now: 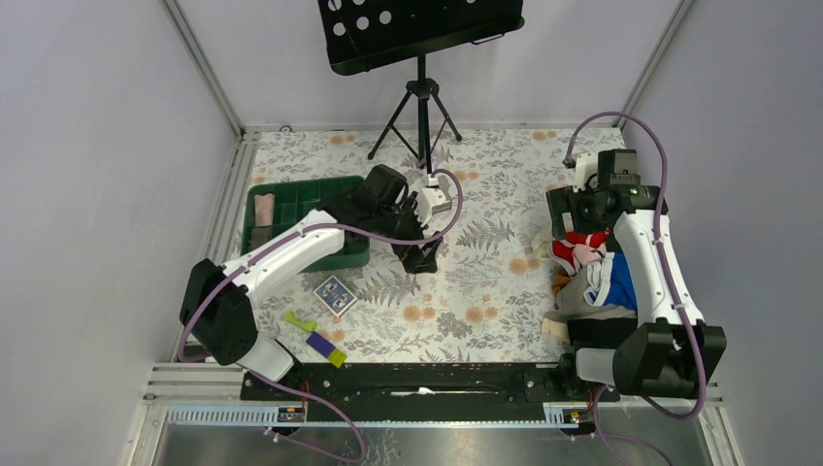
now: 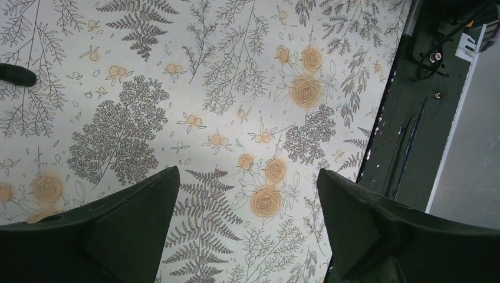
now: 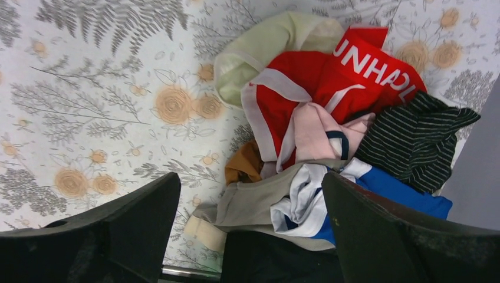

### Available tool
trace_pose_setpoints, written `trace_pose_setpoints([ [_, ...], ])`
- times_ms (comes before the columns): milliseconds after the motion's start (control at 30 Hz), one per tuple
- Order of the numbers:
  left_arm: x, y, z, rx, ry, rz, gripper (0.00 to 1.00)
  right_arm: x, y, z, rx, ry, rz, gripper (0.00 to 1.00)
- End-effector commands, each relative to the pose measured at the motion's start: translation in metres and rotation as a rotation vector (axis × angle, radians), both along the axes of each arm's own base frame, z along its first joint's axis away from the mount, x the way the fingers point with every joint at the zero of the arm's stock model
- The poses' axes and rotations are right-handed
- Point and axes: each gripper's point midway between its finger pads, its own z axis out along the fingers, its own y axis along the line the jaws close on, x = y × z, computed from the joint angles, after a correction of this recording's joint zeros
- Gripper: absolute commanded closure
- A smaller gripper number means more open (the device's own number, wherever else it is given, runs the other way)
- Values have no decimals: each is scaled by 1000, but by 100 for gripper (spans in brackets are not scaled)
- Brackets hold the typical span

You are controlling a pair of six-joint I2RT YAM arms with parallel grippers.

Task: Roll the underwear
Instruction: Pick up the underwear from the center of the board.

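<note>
the left gripper (image 2: 247, 177) hangs wide open and empty over the middle of the flowered table (image 2: 147, 88). by the right edge, the red underwear (image 3: 295, 88) lies crumpled at the far end of a clothes pile (image 3: 253, 203). the right gripper (image 3: 250, 183) hovers there, jaws wide, gripping nothing.

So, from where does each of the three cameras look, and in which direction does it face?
Top external: high behind the arm bases, looking down on the floral table; both arms show.
Left wrist: on the left arm, facing down at the bare table surface; the open left gripper frames it.
Right wrist: on the right arm, facing down at the clothes pile with the red underwear; the open right gripper frames it.
Shared: top and right wrist views both show the underwear in that pile.
</note>
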Motion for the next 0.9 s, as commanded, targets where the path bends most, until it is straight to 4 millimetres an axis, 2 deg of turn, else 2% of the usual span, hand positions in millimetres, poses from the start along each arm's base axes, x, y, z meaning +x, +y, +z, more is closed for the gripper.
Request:
trace_pose_setpoints([
  [0,3,-7,16,-51,-10,-14,5,3,-28,-22,-111,64,-31,6],
  [100,2,-8,17,-58,0,-14,5,17,-45,-36,-158,76,-86,14],
  [233,0,-8,18,-64,4,-13,4,45,-64,-53,-208,57,-178,24],
  [333,0,-6,17,-63,-3,-8,5,66,-72,-70,-229,64,-206,32],
  [433,1,-3,13,-55,-20,7,4,79,-78,-89,-251,91,-227,35],
  [633,0,2,13,-52,-40,15,4,90,-99,-115,-346,119,-287,42],
  [767,-1,3,14,-56,-44,17,4,92,-114,-118,-422,96,-330,48],
  [867,-3,2,13,-61,-38,11,4,91,-119,-118,-450,89,-343,60],
])
